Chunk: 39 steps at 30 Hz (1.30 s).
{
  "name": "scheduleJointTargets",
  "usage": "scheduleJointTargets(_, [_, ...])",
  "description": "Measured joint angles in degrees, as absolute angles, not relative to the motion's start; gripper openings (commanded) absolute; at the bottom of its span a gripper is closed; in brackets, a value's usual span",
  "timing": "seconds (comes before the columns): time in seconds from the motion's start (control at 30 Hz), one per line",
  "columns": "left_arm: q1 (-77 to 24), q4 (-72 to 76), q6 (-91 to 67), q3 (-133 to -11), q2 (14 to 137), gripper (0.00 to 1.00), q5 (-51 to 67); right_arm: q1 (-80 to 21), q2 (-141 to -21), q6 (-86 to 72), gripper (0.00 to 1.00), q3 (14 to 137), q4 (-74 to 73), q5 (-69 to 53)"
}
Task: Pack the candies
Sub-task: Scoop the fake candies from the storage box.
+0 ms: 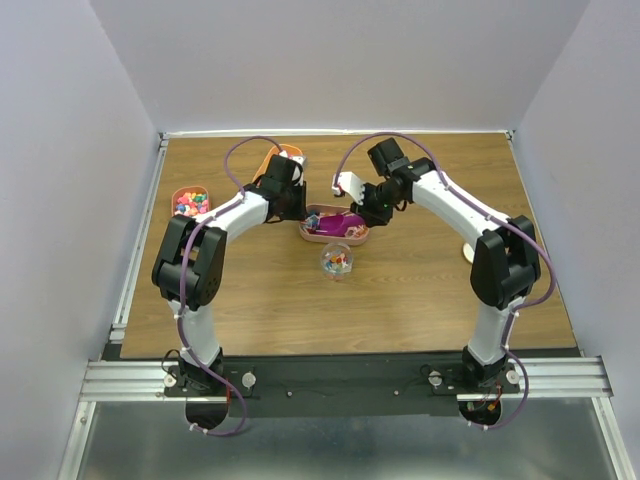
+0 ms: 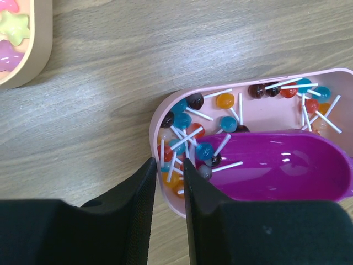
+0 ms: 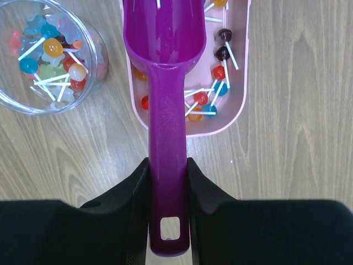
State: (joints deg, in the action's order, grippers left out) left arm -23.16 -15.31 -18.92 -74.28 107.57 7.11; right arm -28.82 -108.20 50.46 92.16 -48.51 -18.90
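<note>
From the top camera, a pink tray (image 1: 312,236) is seen near the middle of the surface (image 1: 420,300), a little toward the far edge. It is reached by the left arm (image 1: 235,215) at its left end and by the right arm (image 1: 450,205) from the right. A magenta scoop (image 1: 345,222) is laid inside it. Just on the near-edge side of the tray, a clear cup (image 1: 327,268) is stood upright, with some of the candies (image 1: 338,260) inside. A second tray (image 1: 176,195), filled with bright sweets, is placed by the left edge. An orange-rimmed tray (image 1: 290,152) is half hidden behind the left arm, toward the far edge. Over to the left wrist camera: the left jaws are closed narrowly on the pink tray's (image 2: 160,118) end wall, one finger (image 2: 138,199) outside and one inside. The candies (image 2: 228,123), small lollipops on white sticks in blue, orange, red and dark, are scattered over the tray floor and bunched at the scoop's (image 2: 276,165) mouth. A peach tray (image 2: 38,49) with star-shaped sweets is caught at the upper left; which of the other two it is cannot be told. Now the right wrist camera: the right jaws are clamped on the scoop's (image 3: 165,138) handle, with its bowl held over the pink tray (image 3: 242,83). More lollipops (image 3: 53,47) are seen in the cup (image 3: 94,61) just beside it.
</note>
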Motion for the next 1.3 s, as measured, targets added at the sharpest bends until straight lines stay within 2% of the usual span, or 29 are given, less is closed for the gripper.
scheduleJointTargets(0.67, [-23.33, -15.4, -18.96, -74.28, 107.57, 0.33, 7.33, -28.62, -108.2, 50.17, 0.01, 88.66, -42.76, -20.51])
scheduleJointTargets(1.3, [-22.79, -15.57, -19.03, -74.28, 107.48, 0.33, 6.72, -26.81, -106.04, 47.33, 0.01, 79.53, -33.04, -24.12])
